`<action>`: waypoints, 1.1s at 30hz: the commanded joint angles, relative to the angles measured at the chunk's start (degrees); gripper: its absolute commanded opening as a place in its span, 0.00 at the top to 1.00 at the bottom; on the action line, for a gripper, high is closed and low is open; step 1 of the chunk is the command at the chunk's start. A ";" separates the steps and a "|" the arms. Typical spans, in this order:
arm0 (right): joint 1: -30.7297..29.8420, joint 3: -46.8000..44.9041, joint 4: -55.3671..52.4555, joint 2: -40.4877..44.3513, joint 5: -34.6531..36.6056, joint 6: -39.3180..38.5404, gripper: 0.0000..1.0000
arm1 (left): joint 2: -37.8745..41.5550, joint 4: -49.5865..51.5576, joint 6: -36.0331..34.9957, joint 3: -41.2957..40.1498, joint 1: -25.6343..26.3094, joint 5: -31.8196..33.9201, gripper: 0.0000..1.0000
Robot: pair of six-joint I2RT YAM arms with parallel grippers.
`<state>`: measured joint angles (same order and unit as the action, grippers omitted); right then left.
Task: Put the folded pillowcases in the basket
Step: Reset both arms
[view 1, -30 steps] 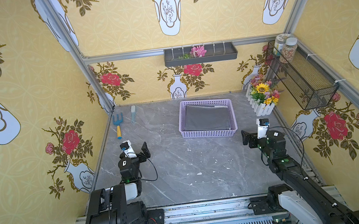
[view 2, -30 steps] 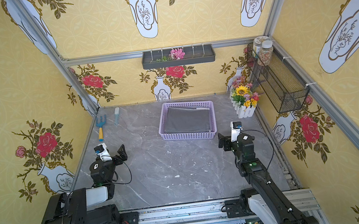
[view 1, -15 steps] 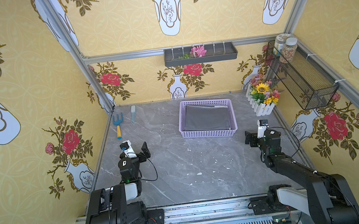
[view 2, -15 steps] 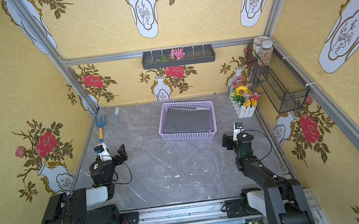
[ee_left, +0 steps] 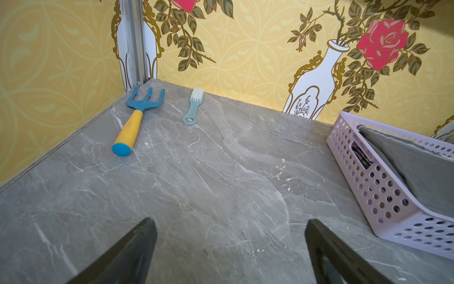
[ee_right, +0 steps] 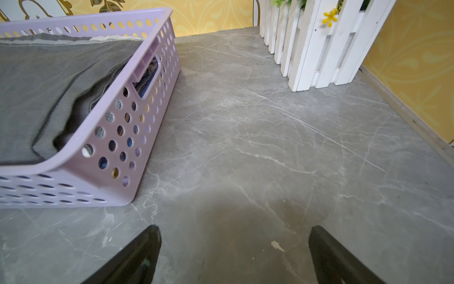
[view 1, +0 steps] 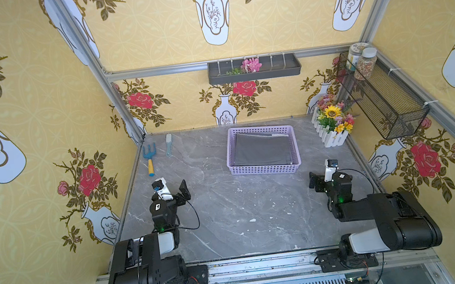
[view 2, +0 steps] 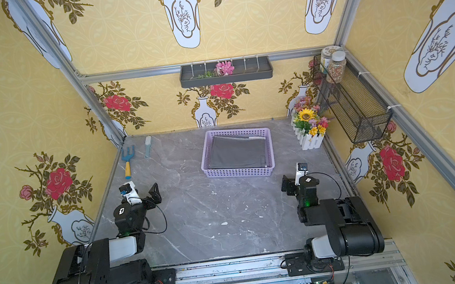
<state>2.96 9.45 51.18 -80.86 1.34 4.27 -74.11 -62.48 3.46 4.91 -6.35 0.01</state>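
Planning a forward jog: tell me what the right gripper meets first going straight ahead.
Likely nothing close. The right gripper, open, faces bare table and the gap between the basket and the white fence planter; the back wall lies beyond. Clearance to the basket corner is unclear.

The basket [view 1: 264, 170] stands on the worktop [view 1: 228, 212], with the folded pillowcase [view 1: 262, 149] lying flat inside it. Well left of the basket lie a hand rake [view 1: 149, 157] and a brush [view 1: 169, 145]; right of it stands a flower box [view 1: 333, 136].
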 commanded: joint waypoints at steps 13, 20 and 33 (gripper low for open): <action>-1.54 3.38 1.21 -0.97 1.92 -1.02 0.03 | -0.07 -1.34 -0.08 0.10 0.02 -0.54 0.00; -1.86 3.48 0.90 -1.07 2.41 -1.21 0.03 | -0.07 -1.35 -0.05 0.10 0.02 -0.54 0.00; -2.39 4.34 -0.02 -1.58 2.79 -1.68 0.03 | -0.07 -1.36 -0.04 0.04 0.02 -0.54 0.00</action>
<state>0.73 13.43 50.59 -82.28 3.29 3.03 -74.11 -62.50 3.46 4.91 -6.35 0.01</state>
